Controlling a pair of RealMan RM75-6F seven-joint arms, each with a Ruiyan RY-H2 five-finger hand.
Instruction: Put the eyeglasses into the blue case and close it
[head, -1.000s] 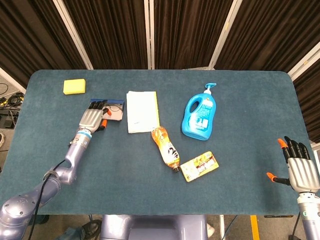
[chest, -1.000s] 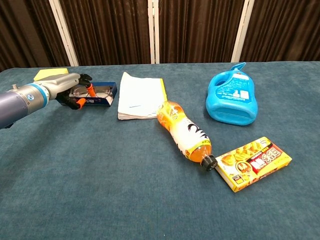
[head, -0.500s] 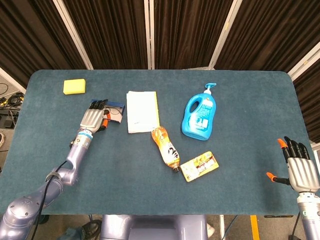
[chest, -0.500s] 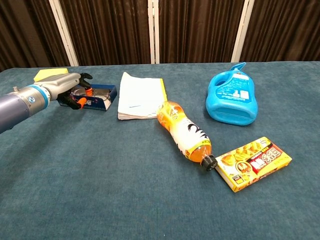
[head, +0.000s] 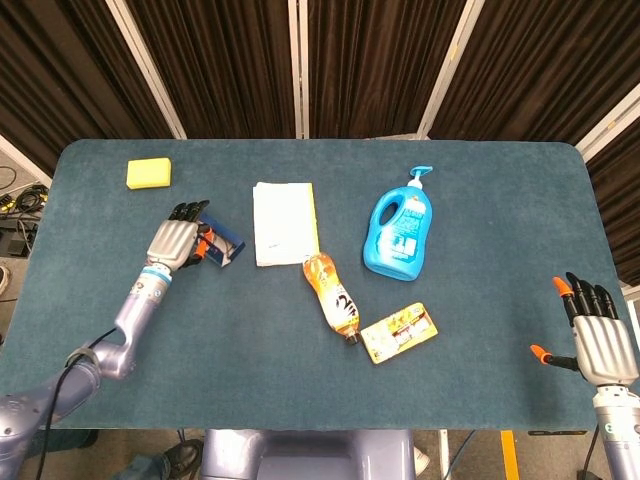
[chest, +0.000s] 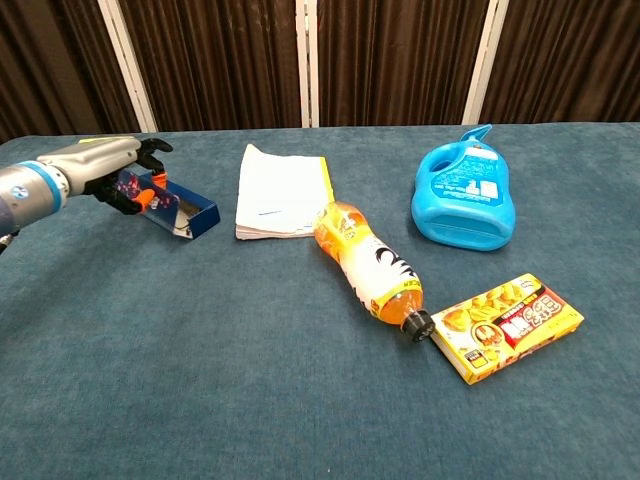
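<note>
The left robot hand (chest: 115, 172) hides the eyeglasses.

Lab test bay, dark curtains (head: 230, 60), blue felt table (head: 480, 330)

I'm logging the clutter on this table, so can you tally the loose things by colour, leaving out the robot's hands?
Blue: 2, the blue case and the detergent bottle
Yellow: 2, the sponge and the snack box
Orange: 1, the drink bottle
White: 1, the notebook
Total: 6
</note>
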